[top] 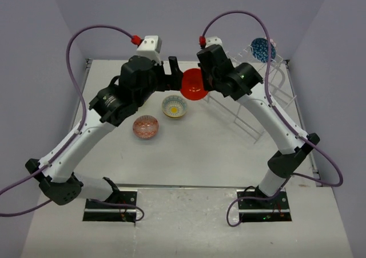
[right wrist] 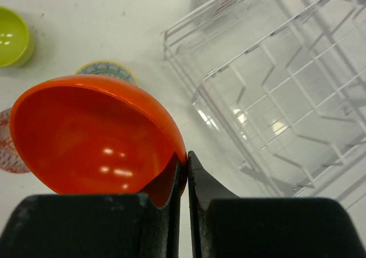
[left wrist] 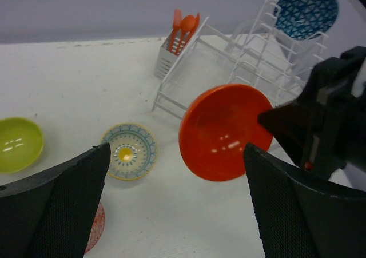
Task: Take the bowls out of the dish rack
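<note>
Found right pincer [right wrist: 186, 175] clamped on the rim of orange bowl [right wrist: 86, 138], both fingers pressed together with the rim pinched between. Noted it held tilted on edge in the air, clear of the counter [top: 200, 155], just left of the rack [top: 257, 100] and between the two pincers. Found left pincer [left wrist: 176, 166] spread wide, gripping nothing, facing the hollow of the orange bowl, near it but apart. Recorded three bowls resting upright on the counter: yellow bowl [top: 174, 106] with blue zigzag band near the centre; pink bowl [top: 146, 127] just beside it, to the left and nearer the arm bases, not touching; green bowl [left wrist: 20, 143] farther left, seen in the wrist views only. Logged blue bowl [top: 262, 49] standing on edge in the top tier of the rack, at the far right, well apart from both pincers. Noted orange utensils [left wrist: 184, 26] upright in the basket [left wrist: 168, 55] at a corner of the rack. Observed rack seated on the right half of the counter, beside the right arm.
</note>
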